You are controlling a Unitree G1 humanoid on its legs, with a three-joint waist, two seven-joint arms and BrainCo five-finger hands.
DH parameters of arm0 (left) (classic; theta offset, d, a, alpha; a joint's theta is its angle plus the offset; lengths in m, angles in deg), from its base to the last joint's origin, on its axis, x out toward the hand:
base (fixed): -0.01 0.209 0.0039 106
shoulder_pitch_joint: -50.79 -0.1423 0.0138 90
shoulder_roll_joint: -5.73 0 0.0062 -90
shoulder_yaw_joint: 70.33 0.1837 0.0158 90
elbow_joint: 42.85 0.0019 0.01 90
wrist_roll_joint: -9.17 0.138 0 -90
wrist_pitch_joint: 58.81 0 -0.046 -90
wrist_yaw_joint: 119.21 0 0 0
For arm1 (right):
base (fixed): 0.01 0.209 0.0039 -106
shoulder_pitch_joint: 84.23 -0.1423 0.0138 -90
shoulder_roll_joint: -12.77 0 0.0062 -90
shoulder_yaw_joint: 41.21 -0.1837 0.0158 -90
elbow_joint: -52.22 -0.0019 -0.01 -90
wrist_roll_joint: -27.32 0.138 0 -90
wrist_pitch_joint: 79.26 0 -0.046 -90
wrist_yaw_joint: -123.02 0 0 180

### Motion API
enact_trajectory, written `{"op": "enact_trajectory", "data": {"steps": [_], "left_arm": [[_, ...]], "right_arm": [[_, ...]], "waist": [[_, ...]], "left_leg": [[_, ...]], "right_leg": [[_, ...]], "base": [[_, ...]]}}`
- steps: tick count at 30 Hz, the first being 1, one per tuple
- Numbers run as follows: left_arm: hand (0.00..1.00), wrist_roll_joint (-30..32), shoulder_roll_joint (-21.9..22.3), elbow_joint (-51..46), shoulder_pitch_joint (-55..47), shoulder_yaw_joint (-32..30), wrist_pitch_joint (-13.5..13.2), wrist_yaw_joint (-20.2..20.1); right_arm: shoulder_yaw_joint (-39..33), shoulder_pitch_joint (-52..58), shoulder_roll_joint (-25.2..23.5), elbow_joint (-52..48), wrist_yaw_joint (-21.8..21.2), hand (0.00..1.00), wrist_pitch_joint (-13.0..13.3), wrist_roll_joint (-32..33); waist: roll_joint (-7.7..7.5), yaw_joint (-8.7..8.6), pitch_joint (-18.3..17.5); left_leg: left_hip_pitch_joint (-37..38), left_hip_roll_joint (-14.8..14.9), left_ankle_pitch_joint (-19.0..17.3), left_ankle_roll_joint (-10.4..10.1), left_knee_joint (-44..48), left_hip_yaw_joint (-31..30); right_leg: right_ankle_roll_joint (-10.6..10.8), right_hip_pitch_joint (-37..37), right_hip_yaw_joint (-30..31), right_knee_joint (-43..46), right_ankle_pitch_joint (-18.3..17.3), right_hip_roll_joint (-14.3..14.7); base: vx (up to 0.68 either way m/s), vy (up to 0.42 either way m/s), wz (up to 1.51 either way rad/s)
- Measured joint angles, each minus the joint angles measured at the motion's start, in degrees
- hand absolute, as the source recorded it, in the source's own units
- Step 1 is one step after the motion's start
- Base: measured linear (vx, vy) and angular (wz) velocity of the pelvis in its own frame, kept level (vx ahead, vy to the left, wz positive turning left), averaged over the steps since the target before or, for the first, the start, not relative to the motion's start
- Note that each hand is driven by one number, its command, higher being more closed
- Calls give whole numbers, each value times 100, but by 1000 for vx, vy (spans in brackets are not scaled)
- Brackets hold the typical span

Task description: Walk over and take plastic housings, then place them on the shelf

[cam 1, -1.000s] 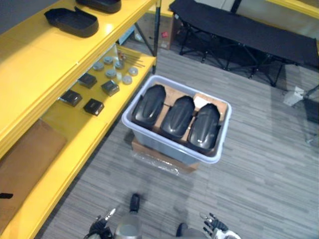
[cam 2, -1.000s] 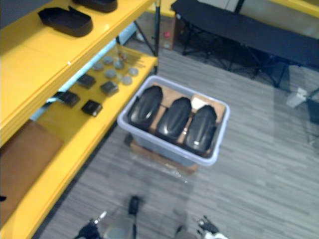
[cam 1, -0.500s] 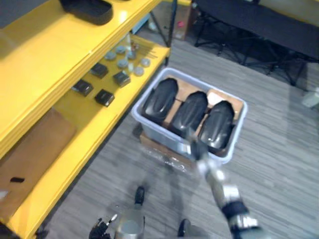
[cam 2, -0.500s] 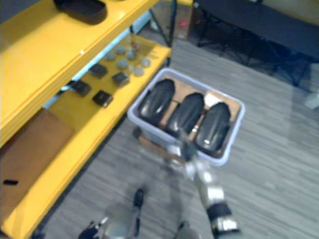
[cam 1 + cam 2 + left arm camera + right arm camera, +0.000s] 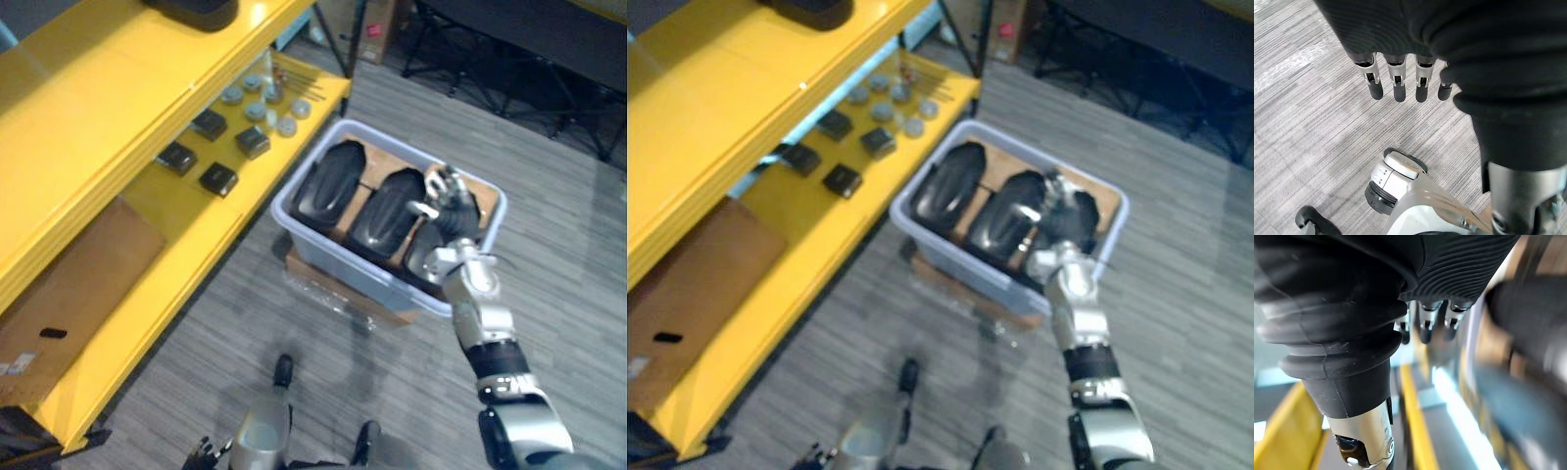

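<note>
While closing in on the tub, keeping the left hand (image 5: pixel 1398 81) low near the floor, with fingers straight and loose, holding nothing.

Swinging the right hand (image 5: pixel 449 206) up and forward. A second ago hanging it down at the bottom edge of the eye views, half a second ago sweeping it toward the near rim, now hovering it over the right end of the grey tub (image 5: pixel 343 266). Keeping its fingers spread and relaxed, not clasping anything. Cannot tell whether brushing the plastic beneath.

Leaving all three plastic housings side by side in the tub: left housing (image 5: pixel 331 186), middle housing (image 5: pixel 387 208), right housing (image 5: pixel 419 257), this last partly covered by the hand. Noting a flat cardboard box (image 5: pixel 397 313) under the tub.

Reading this as walking nearly done and the first pick beginning, probably on the right housing. Still needing a lowering of the hand and a curl of the fingers round the shell.

Scanning further left along the yellow shelf (image 5: pixel 108 108): passing a cardboard sheet (image 5: pixel 69 274), small black boxes (image 5: pixel 217 178), grey discs (image 5: pixel 255 111), and a dark shell (image 5: pixel 194 12) on the top board.
</note>
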Motion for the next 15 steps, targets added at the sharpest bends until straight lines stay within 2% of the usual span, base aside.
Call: {"op": "enact_trajectory", "data": {"steps": [5, 9, 10, 15], "left_arm": [[0, -304, 45, -195, 25, 135, -34, -97], [0, -465, 35, -175, 81, 270, -32, -108], [0, -546, 39, -75, 150, 294, -31, -107], [0, -762, 27, 72, 423, 500, -27, -85]], "right_arm": [[-720, -536, 845, 757, 948, 0, -87, -15], [-798, -883, 1141, 1103, 1604, 0, -140, -162], [-801, -1007, 1227, 1215, 1817, 0, -297, -166], [-796, -1422, 1528, 1562, 1876, 0, -805, -218]], "waist": [[249, -8, 173], [313, -6, 262], [318, -5, 272], [424, 31, 375]], "left_leg": [[-310, 110, 262, -13, -62, -40], [-595, 198, 394, -35, -59, -61], [-698, 213, 413, -22, -40, -93], [-1055, 195, 405, -9, 99, -169]], "right_leg": [[-60, -430, 12, 175, -29, 121], [-94, -748, 18, 293, -4, 185], [-93, -851, 18, 332, -3, 182], [-94, -1188, 3, 527, -5, 153]], "base": [[-127, 11, 3], [-58, -12, 0], [-6, -29, 4], [-1, -6, 5]]}}
